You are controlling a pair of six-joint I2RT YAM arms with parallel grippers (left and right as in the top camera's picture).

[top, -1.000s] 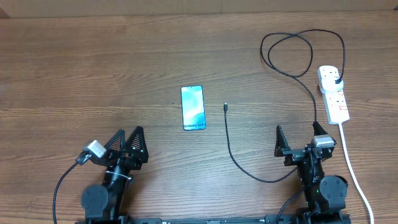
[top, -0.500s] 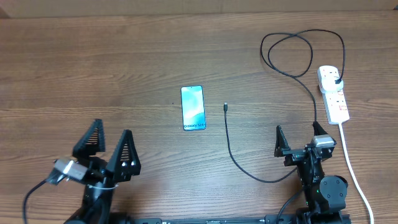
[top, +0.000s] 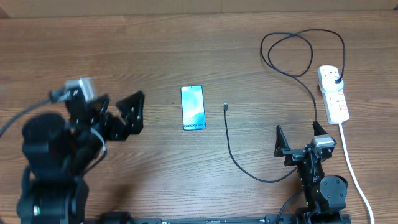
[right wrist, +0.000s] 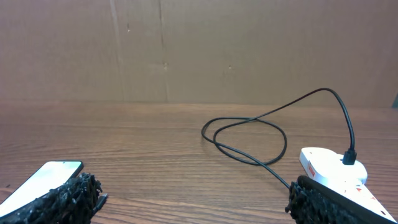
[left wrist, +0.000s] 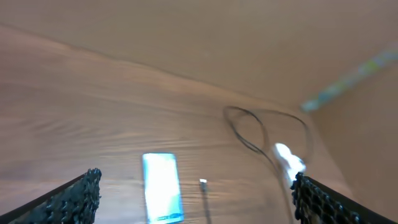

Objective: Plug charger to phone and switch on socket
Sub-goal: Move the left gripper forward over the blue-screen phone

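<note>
bench: brown wood-grain bench (top: pixel 124 50) carrying every task item.
phone: small flat black-edged smartphone with a glowing pale blue screen (top: pixel 193 108), lying flat near the middle, long axis running away from the robot, dark text at its near short end.
charger: long thin black cable (top: pixel 226 134); its tiny connector tip (top: pixel 226 107) lies just right of the phone, apart from it, about level with the phone's middle. the cable runs back towards the robot, roughly parallel to the phone, then curves right and loops up to its black plug, seated in the socket.
socket: white elongated power strip with red switches (top: pixel 333 94), far right, long axis also pointing away.
left end effector: (top: pixel 121 118) fingers spread wide, gripping nothing, raised left of the phone and aimed towards it.
right end effector: (top: pixel 297 134) fully spread, empty, low at the near edge, between cable and socket.
key relation: the tip sits ahead and left of the right end effector, which looks nearer to it and to the switches; the left is nearer the phone.
likely step: approach, nothing grasped yet.
</note>
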